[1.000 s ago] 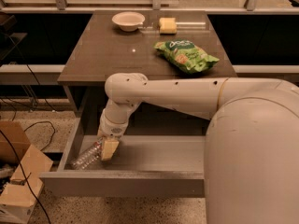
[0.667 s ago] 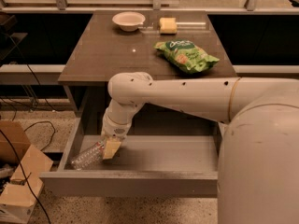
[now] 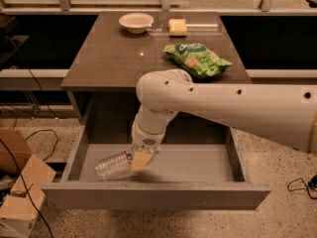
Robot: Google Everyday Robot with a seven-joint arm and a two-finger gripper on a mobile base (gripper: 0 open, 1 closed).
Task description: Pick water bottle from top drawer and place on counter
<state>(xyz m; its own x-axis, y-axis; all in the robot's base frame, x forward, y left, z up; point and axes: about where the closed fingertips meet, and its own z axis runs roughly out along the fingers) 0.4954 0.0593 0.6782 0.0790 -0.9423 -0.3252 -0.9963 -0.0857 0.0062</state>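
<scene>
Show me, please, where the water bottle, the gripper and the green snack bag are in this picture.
water bottle (image 3: 111,166): camera view, its ribbed clear body.
gripper (image 3: 140,158): camera view, midway between its fingertips, at one end of the water bottle inside the top drawer (image 3: 153,196).
green snack bag (image 3: 195,59): camera view, middle of its printed front.

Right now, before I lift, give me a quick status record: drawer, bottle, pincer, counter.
top drawer: pulled open
water bottle: on its side, in the drawer's left half
pincer: down in the drawer, closed on the bottle's right end
counter: holds a bowl, a yellow block and a green snack bag
</scene>
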